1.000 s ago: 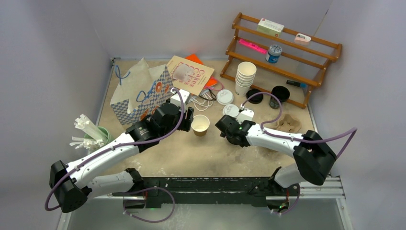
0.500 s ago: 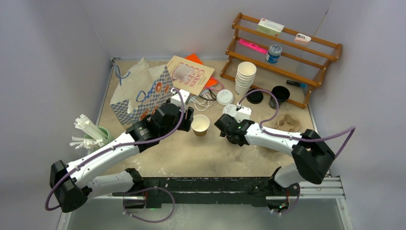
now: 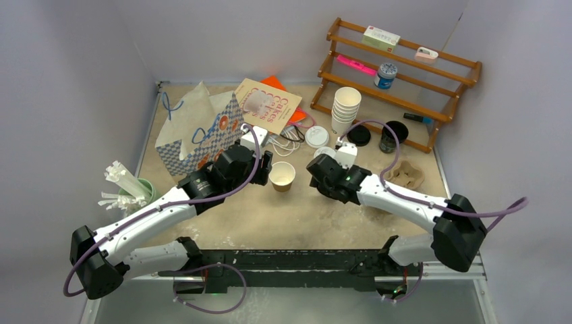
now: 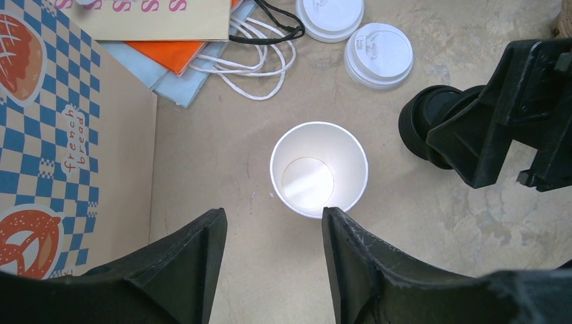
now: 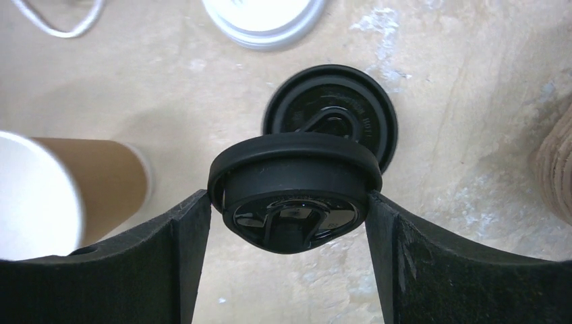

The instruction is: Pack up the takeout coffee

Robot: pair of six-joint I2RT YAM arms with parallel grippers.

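A brown paper cup (image 3: 282,175) with a white inside stands open and lidless mid-table; it also shows in the left wrist view (image 4: 318,169) and the right wrist view (image 5: 40,196). My left gripper (image 4: 273,212) is open and empty just short of it, its right fingertip near the rim; in the top view it (image 3: 264,167) sits left of the cup. My right gripper (image 5: 287,202) is shut on a black plastic lid (image 5: 293,169), held above a second black lid (image 5: 330,111) on the table, to the right of the cup (image 3: 317,170). A black cup (image 3: 391,133) stands by the rack.
Two white lids (image 4: 378,54) (image 4: 329,10) lie behind the cup. A checkered paper bag (image 3: 195,131) stands at left, a stack of lidless white cups (image 3: 346,108) and a wooden rack (image 3: 398,74) at the back, a cardboard carrier (image 3: 405,174) at right, straws (image 3: 125,182) far left.
My right arm's elbow has swung to the right and its gripper has shifted slightly back with the black lid. My left arm and the brown cup have not moved.
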